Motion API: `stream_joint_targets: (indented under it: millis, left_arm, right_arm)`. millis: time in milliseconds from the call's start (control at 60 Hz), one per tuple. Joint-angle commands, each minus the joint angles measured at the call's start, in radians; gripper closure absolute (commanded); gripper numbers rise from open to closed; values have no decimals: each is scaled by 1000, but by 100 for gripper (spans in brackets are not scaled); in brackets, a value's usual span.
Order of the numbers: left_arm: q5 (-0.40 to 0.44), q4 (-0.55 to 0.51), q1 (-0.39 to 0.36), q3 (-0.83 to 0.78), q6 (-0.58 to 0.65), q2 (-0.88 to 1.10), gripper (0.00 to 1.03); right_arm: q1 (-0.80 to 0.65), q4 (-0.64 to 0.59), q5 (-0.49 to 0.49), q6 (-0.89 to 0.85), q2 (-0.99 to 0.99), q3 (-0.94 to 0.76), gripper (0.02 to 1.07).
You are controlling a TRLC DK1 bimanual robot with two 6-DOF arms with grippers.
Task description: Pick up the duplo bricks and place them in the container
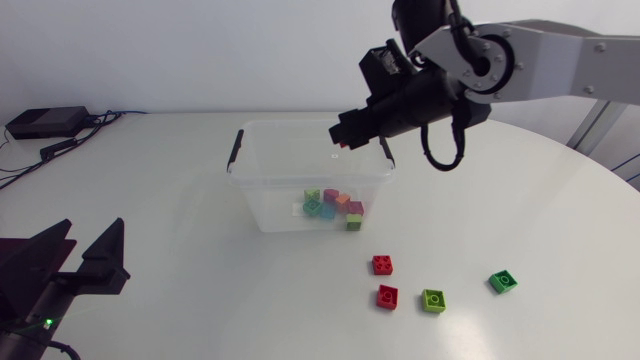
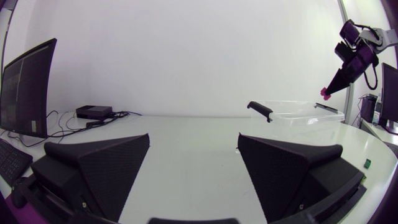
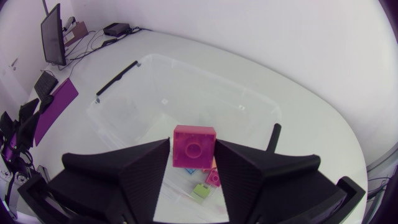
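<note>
**Release stage, pink brick.** My right fingers (image 3: 154,167) grip a pink brick (image 3: 194,146) from two sides and hold it above the open container (image 1: 300,124). A cluster of bricks (image 1: 333,204) already lies on the container's floor. Four are left on the desk (image 1: 180,180), beside the container: a red brick (image 1: 382,264), the other red brick (image 1: 387,296) just beside it, a lime brick (image 1: 433,300) and a green brick (image 1: 503,281). My left fingers (image 1: 108,258) stand open and hold nothing, at the desk's left edge, well apart from the bricks. I judge the task past halfway: this drop, then four more picks.
</note>
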Motion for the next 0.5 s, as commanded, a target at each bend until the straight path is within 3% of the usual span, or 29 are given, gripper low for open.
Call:
stream_joint_targets:
  millis: [0, 100, 233, 333, 483]
  left_arm:
    - [-6, 0, 8, -16, -22, -8, 4]
    - [-6, 0, 7, -16, -22, -8, 4]
    - [-6, 0, 7, -16, -22, -8, 4]
    - [-6, 0, 7, -16, -22, -8, 4]
    - [-6, 0, 8, -16, -22, -8, 4]
  right_arm:
    - [10, 2, 13, 27, 18, -1, 14]
    - [-22, -65, 16, 20, -60, 0, 9]
    - [-104, -259, 17, -18, -168, -14, 9]
    - [-231, -403, 27, -131, -281, -121, 9]
    - [-407, -466, 33, -265, -347, -270, 9]
